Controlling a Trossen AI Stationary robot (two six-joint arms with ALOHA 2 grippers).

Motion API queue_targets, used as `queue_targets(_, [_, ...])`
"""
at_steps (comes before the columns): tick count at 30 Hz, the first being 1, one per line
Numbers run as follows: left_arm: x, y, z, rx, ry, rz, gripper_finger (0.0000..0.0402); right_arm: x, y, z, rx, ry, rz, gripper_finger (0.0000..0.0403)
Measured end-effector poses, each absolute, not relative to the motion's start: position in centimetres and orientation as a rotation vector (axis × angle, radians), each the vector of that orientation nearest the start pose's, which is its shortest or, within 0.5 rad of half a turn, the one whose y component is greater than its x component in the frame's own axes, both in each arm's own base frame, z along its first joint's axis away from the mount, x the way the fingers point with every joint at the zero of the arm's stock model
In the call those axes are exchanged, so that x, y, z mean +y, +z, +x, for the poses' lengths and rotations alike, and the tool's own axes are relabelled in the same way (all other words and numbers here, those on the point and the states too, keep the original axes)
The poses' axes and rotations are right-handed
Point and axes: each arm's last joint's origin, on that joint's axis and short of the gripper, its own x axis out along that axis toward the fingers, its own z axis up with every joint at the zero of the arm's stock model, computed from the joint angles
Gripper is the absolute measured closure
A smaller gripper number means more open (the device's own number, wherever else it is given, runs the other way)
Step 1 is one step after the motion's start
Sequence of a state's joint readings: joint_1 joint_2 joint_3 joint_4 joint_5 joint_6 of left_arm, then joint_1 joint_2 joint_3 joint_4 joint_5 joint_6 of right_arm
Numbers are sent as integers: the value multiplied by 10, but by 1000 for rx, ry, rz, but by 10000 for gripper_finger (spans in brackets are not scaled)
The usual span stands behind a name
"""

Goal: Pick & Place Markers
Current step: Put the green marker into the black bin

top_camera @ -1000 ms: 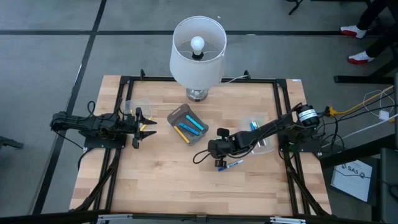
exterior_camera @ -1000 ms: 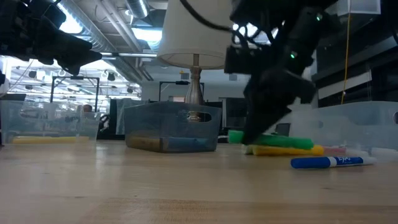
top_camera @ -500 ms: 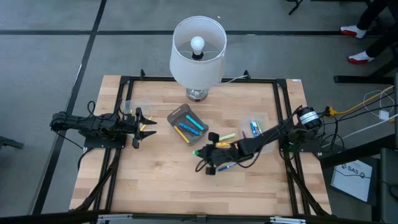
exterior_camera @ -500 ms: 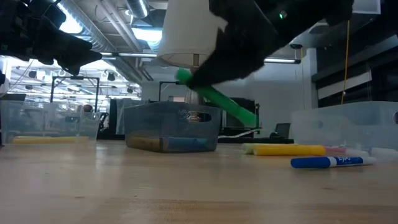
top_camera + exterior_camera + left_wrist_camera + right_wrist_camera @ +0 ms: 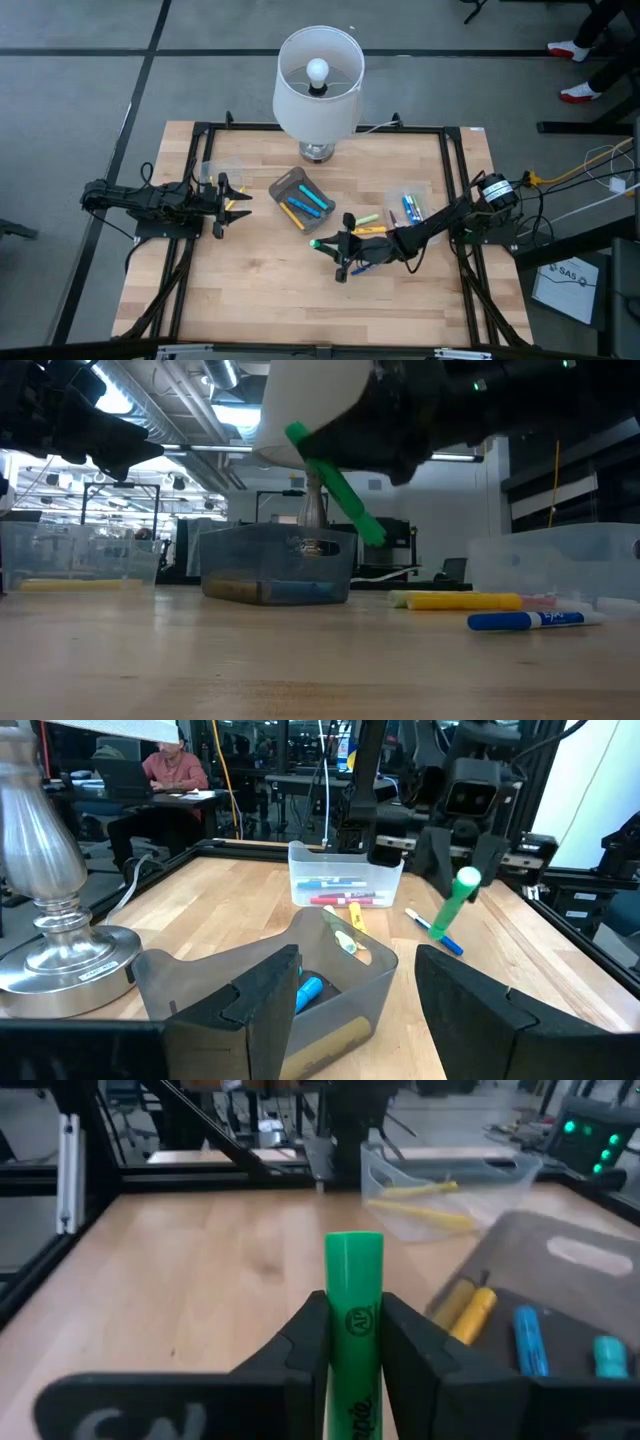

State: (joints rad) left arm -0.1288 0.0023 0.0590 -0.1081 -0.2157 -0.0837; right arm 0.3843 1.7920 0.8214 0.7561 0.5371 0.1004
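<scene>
While the high view lays out the whole wooden surface (image 5: 260, 280), it gives only small detail of the grasp. A lamp (image 5: 318, 85) stands at the far edge, a grey bin (image 5: 300, 198) holding blue and yellow markers sits near the centre, and one clear tub lies near each arm. The right gripper (image 5: 338, 247) reaches toward the middle of the surface, just beside the grey bin, while the left gripper (image 5: 235, 196) waits at the left side next to its clear tub (image 5: 215, 172). The right wrist view shows what the overhead picture cannot: the fingers (image 5: 305, 1342) pinch a green highlighter (image 5: 355, 1315) on both sides of its barrel. The low view shows that highlighter tilted and lifted clear above the surface, with a yellow marker (image 5: 460, 600) and a blue marker (image 5: 535, 620) lying loose on the wood. The left wrist view shows the left arm's own fingers (image 5: 265, 1000) spread apart with nothing between them, and the right-side tub (image 5: 345, 885) with several markers inside. Beyond the surface, that view shows a room with desks, black frames and a seated person (image 5: 170, 765).
</scene>
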Motion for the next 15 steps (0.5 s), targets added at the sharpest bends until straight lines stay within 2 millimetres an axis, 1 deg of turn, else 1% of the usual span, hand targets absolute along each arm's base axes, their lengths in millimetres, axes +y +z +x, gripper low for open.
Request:
queue_targets(3, [-6, 173, 93, 47, 89, -75, 205, 122, 181, 340, 158, -150, -14, 334])
queue_targets(11, [-6, 173, 93, 47, 89, -75, 205, 131, 211, 356, 68, -64, -32, 333])
queue_targets(15, [-6, 173, 93, 46, 89, -75, 205, 134, 219, 360, 45, -29, -32, 334])
